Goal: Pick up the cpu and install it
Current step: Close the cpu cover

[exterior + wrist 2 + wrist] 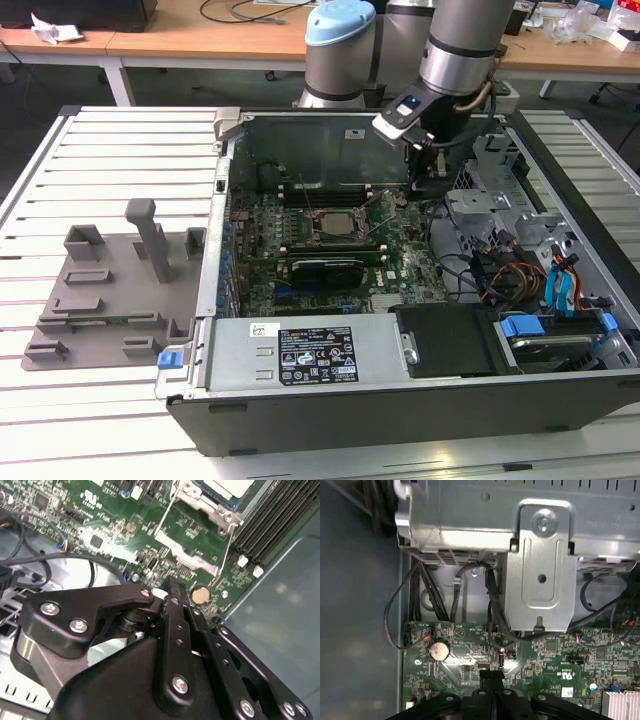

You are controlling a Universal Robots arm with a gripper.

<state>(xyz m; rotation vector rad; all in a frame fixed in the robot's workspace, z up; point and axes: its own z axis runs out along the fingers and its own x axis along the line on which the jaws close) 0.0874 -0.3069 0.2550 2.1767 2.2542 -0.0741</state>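
I am seeing the cpu already lying in the motherboard socket, seemingly not yet latched; I am hovering the claw nearby over the board, fingers pressed together, gripping nothing.

cpu cut off at edge, end effector base cropped

cpu in socket, hand nearby
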